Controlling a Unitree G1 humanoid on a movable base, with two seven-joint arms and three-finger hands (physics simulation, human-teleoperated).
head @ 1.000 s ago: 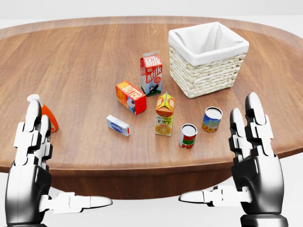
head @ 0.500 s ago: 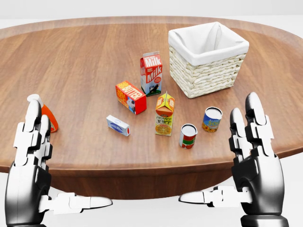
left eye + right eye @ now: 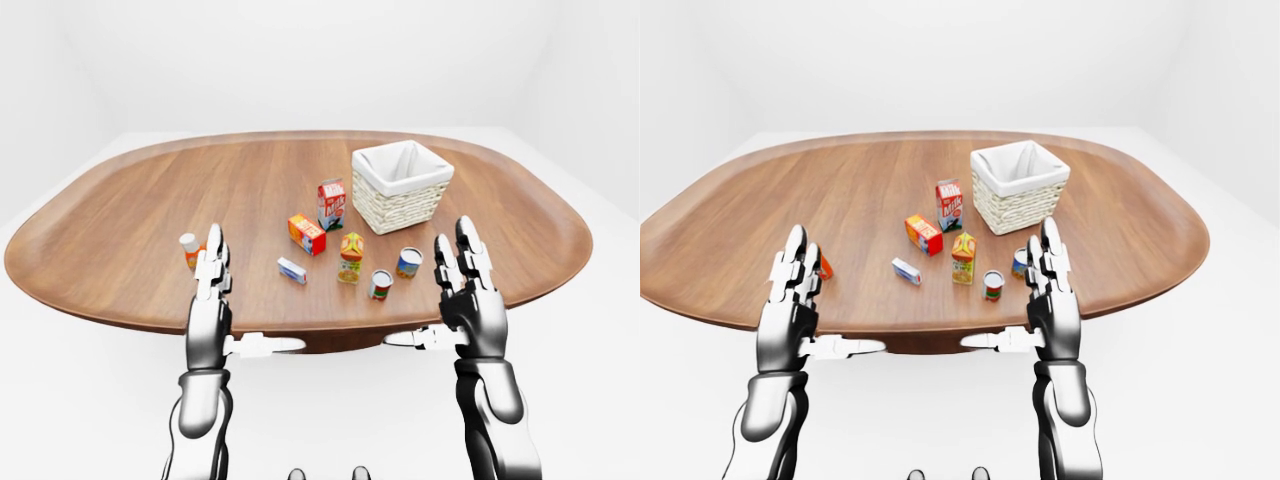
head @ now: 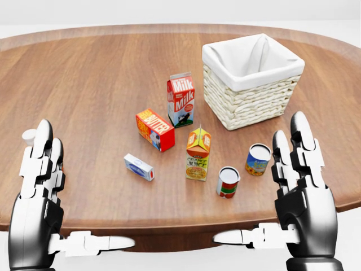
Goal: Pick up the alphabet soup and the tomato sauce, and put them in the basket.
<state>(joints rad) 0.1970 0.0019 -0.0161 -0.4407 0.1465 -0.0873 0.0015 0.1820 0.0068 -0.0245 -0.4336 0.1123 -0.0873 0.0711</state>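
1. Head view: your left hand and right hand hang spread and empty at the table's near edge. The alphabet soup and tomato sauce stand near-right, below the basket.
2. Left-eye view: reach your right hand over the soup first, clear of the orange juice to its left.
3. Right-eye view: your right hand partly hides the soup, so descend squarely.

Simulated test scene, not a furnished room: bare white walls and white floor at top and bottom of the left-eye view, a lone oval wooden table at centre, small grocery packages and a wicker basket on it.
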